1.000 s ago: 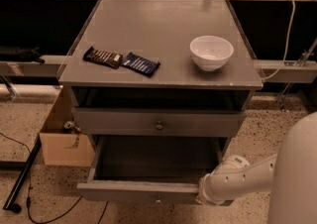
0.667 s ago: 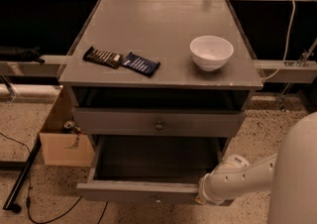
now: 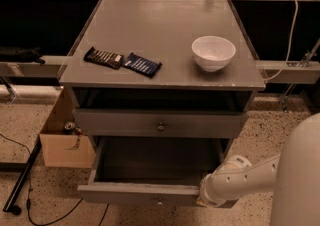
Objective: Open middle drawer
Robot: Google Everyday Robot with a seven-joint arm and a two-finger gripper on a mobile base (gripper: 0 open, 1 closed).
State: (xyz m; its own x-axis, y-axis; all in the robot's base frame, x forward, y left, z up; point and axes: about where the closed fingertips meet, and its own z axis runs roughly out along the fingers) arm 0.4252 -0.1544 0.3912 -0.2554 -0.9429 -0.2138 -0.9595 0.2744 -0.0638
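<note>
My gripper (image 3: pixel 206 199) sits low at the near edge of the view, right against the front panel of the middle drawer (image 3: pixel 125 193), toward its right end. I cannot tell whether it is open or closed, or whether it holds anything; its tip is lost against the panel. The drawer's long axis runs left to right across me, and its small round knob (image 3: pixel 159 201) lies just to the left of my gripper, on the same panel. The drawer stands well out of the cabinet (image 3: pixel 70 72), its shallow grey box bare and reaching away from me into the frame. So the thing I am working is directly in front of me, and its travel line points straight back toward my base; I judge the opening nearly done, with any remaining pull going along that line. Beyond it, the upper drawer (image 3: pixel 120 122) looks almost closed. On the top, further off, lie two snack bars (image 3: pixel 122 61) and a white bowl (image 3: pixel 213 53)
</note>
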